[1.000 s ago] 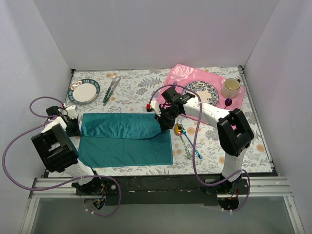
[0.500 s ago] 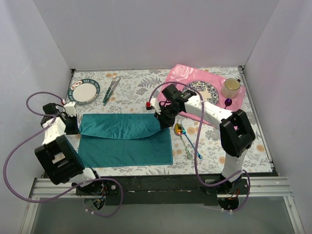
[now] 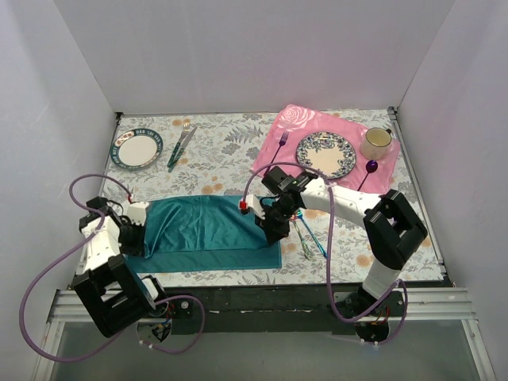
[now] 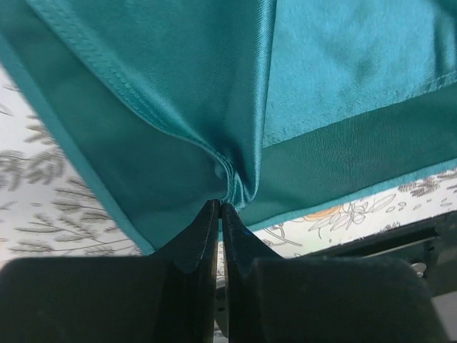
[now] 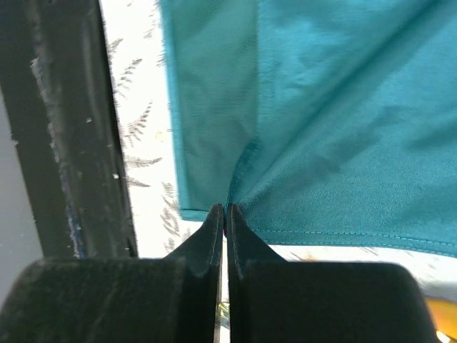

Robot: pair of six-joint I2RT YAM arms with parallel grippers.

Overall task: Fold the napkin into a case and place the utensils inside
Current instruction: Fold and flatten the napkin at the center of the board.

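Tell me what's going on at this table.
Two robot arms are folding the teal napkin. The left end effector is shut on its left edge and the right end effector on its right edge, with one layer doubled over another. The utensils lie on the table beside the napkin's right edge, not yet tucked in.

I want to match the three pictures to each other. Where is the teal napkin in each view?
Top external: the napkin lies partly folded at lower centre-left, between the two arms.
Left wrist: the napkin fills the upper frame, bunched into the shut left gripper.
Right wrist: the napkin fills the upper right, pinched by the shut right gripper.
Shared landmark: the floral tablecloth along the napkin's edge.
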